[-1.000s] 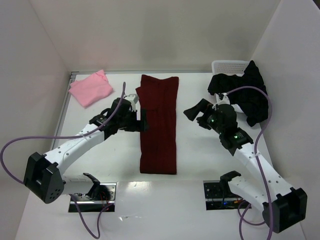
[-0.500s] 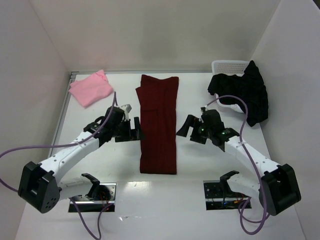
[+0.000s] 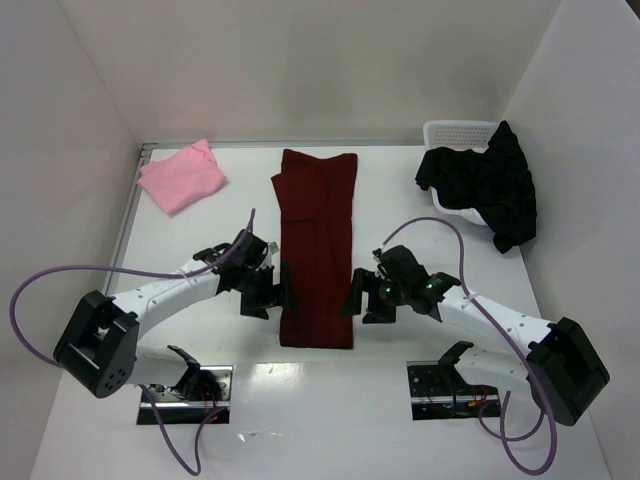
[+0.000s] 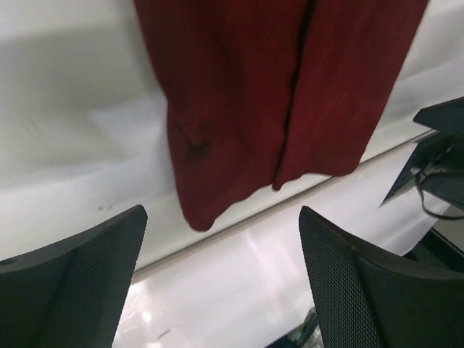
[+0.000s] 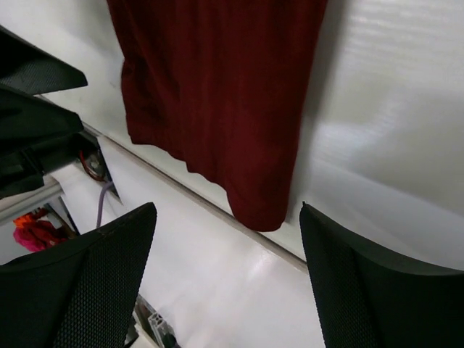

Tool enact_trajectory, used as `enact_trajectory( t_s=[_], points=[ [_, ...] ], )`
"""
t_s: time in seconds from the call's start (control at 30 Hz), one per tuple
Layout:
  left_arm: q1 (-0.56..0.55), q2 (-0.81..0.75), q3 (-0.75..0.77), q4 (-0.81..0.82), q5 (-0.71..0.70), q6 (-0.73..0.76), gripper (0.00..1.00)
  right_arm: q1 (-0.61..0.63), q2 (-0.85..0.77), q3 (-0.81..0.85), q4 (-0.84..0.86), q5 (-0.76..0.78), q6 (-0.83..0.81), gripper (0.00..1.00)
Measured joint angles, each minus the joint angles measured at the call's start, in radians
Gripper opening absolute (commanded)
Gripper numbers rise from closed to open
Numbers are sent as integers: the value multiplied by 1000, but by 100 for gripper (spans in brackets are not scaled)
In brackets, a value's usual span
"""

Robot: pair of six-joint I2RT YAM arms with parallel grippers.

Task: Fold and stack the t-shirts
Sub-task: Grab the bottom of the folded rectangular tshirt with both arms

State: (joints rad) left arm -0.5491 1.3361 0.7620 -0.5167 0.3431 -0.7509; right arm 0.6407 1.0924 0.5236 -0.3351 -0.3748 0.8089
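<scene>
The dark maroon t-shirt (image 3: 317,250) lies in a long narrow folded strip down the middle of the table; its near end shows in the left wrist view (image 4: 275,94) and the right wrist view (image 5: 217,101). My left gripper (image 3: 277,292) is open and empty at the strip's near left edge. My right gripper (image 3: 357,297) is open and empty at its near right edge. The light pink t-shirt (image 3: 182,178) lies folded at the far left. The black t-shirt (image 3: 485,187) hangs over the basket at the far right.
A white mesh basket (image 3: 456,133) stands at the far right corner under the black shirt. White walls enclose the table on three sides. Two metal-framed openings (image 3: 190,390) sit by the arm bases at the near edge.
Both grippers have moved toward the near end of the maroon strip, the left one down along its left edge, the right one down and in to its right edge. The shirts have not moved.
</scene>
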Motion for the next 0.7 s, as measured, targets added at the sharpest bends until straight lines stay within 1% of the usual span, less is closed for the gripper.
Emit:
enact_trajectory(
  t_s=[0.17, 0.27, 0.43, 0.5, 0.7],
  points=[
    [-52, -18, -49, -9, 14, -50, 91, 71, 32, -18, 2, 0, 44, 84],
    [-92, -10, -54, -5, 18, -69, 90, 107, 58, -21, 3, 5, 61, 82],
    [-113, -3, -94, 16, 6, -99, 78, 138, 103, -21, 8, 21, 82, 76],
    [-113, -16, -125, 24, -10, -121, 77, 147, 120, -21, 11, 24, 88, 74],
    [-113, -50, -200, 62, -32, -172, 71, 157, 132, -35, 20, 35, 95, 64]
  ],
)
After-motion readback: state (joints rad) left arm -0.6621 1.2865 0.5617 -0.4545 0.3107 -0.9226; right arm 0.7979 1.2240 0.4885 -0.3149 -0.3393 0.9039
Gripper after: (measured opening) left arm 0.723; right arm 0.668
